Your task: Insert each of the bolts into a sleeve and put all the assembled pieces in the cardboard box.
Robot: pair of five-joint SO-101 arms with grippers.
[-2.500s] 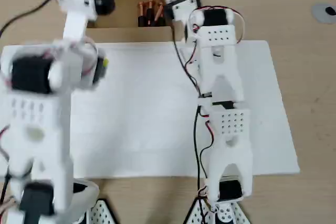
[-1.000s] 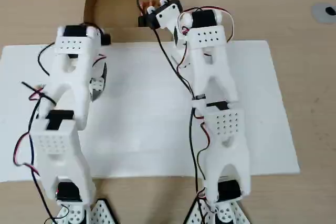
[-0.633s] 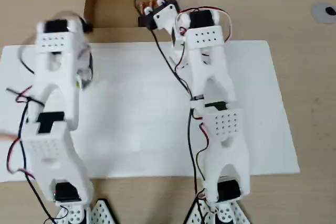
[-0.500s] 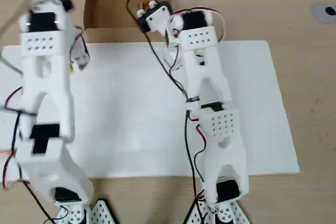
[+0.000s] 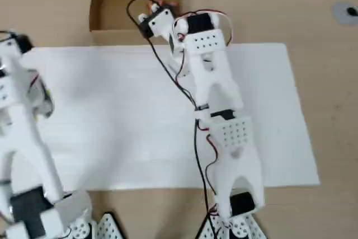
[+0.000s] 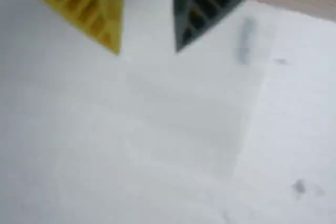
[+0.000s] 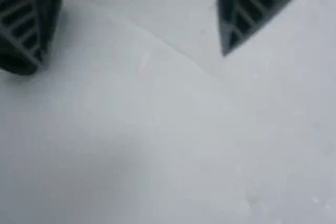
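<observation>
sitting at the right side of the far cardboard box (image 5: 123, 4), the copper pieces (image 5: 169, 5) are mostly hidden by the right arm (image 5: 212, 82), so i cannot tell which way they point. the left gripper (image 6: 147, 50) is slightly open and the right gripper (image 7: 126, 59) wide apart, both empty over the white sheet (image 5: 112, 110).

Light is bright, even and diffuse. The white sheet (image 5: 140, 116) reads near glare in the high view; under my right gripper (image 7: 128, 59) 1 soft grey shadow crosses it.
</observation>
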